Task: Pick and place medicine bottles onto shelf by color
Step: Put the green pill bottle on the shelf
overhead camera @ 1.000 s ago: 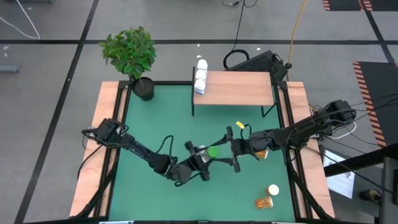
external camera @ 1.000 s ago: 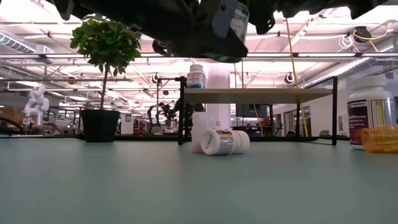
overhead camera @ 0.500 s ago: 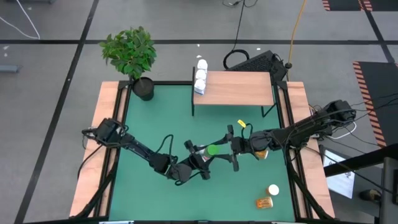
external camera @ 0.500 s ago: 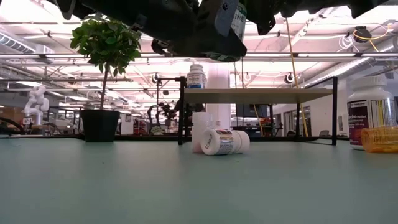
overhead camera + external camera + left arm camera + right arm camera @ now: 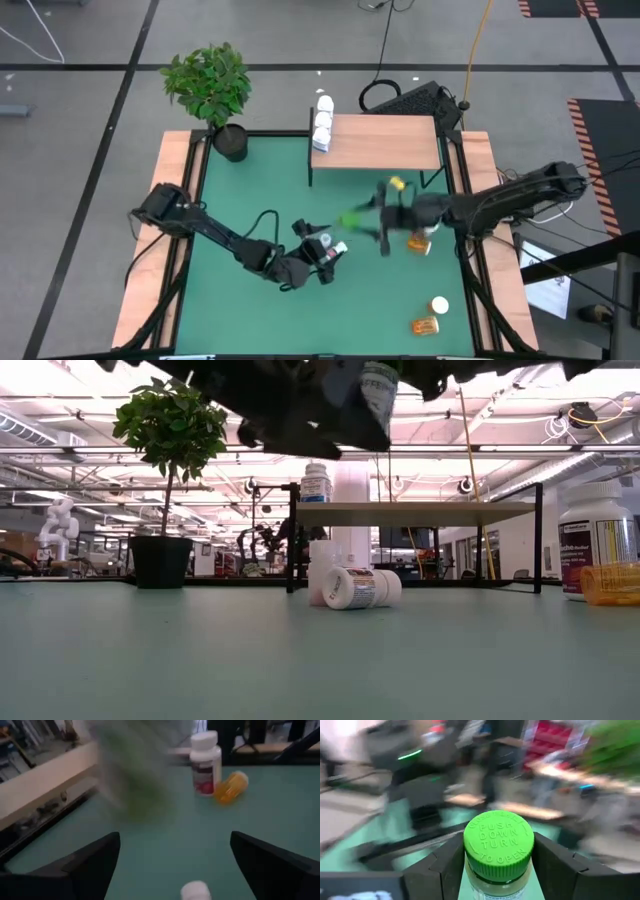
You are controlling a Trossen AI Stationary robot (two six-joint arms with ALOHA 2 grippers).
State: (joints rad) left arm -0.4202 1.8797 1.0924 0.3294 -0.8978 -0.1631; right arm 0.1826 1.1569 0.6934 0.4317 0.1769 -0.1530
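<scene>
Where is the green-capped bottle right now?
The green-capped bottle is held between the right gripper's fingers, above the mat right of centre in the high view, just in front of the shelf.

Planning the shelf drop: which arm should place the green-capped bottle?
The right. Its pincer is shut on the green-capped bottle and sits near the shelf. The left pincer is open, empty and farther off.

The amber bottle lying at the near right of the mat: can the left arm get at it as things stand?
Probably yes. The left gripper is open and empty, and the amber bottle lies on bare mat beside only another amber bottle.
</scene>
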